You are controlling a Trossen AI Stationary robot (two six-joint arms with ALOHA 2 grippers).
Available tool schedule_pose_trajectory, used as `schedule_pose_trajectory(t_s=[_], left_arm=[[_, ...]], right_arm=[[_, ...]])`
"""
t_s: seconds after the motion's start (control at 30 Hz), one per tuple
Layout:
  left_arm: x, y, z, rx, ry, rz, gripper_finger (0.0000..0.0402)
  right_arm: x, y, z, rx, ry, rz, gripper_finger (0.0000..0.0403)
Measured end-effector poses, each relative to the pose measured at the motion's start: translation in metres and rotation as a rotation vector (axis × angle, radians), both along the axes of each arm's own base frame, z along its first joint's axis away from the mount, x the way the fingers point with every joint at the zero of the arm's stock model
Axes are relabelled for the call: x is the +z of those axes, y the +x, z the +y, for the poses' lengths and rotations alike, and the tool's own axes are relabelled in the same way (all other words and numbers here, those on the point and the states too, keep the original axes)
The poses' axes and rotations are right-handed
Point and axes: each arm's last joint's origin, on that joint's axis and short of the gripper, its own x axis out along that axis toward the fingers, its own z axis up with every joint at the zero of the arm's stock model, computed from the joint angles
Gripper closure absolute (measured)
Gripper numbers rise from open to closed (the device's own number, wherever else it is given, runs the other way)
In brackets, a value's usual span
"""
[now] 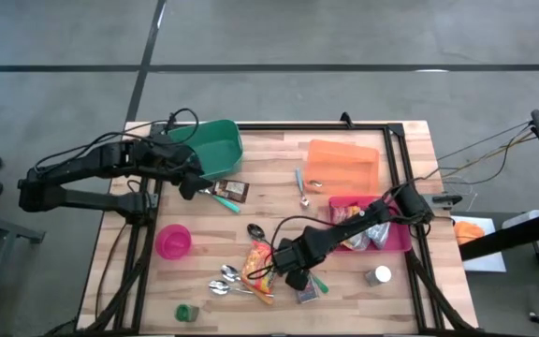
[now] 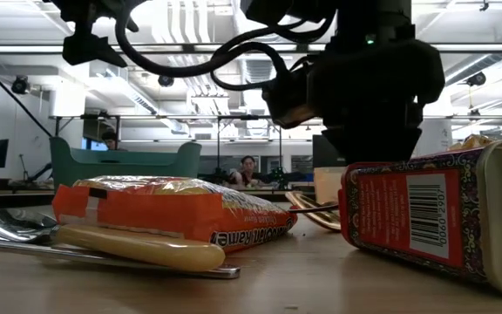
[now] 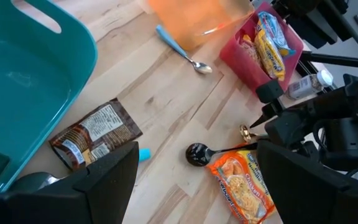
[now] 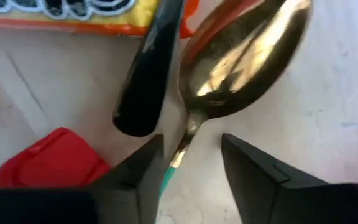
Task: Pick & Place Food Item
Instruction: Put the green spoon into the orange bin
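Note:
An orange noodle packet (image 1: 258, 267) lies flat on the wooden table near its front edge; it also shows in the low view (image 2: 172, 214). Next to it lie a gold spoon (image 4: 247, 56) with a green handle and a red box (image 2: 425, 214) on its side. My right gripper (image 4: 191, 146) points down over the spoon, open. One finger stands on each side of the spoon's thin neck, with a gap on both sides. My left gripper (image 3: 196, 149) hangs open and holds nothing, beside the green bin (image 1: 215, 148) at the back left.
A pink bin (image 1: 396, 234) holding food packets and an orange tray (image 1: 342, 164) stand at the right. A brown packet (image 1: 235, 190), a pink bowl (image 1: 173, 241), a black spoon (image 1: 256, 230), silver spoons (image 1: 225, 279) and a small can (image 1: 378, 275) are scattered about.

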Motion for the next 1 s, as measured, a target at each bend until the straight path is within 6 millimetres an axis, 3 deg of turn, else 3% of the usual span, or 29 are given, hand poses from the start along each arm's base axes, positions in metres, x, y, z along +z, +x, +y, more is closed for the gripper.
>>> schedule_pose_trajectory(t_s=[0.33, 0.77, 1.0], left_arm=[[0.000, 0.000, 0.000, -0.001, 0.000, 0.001, 0.0075], [0.000, 0.000, 0.000, -0.001, -0.001, 0.001, 0.0075], [0.000, 0.000, 0.000, -0.005, 0.003, 0.003, 0.0075]], right_arm=[[-0.002, 0.001, -0.008, -0.023, 0.002, 0.017, 0.0385], [0.004, -0.001, -0.009, -0.070, 0.018, 0.018, 0.0389], [0.030, -0.008, -0.014, -0.104, -0.010, -0.028, 0.0390]])
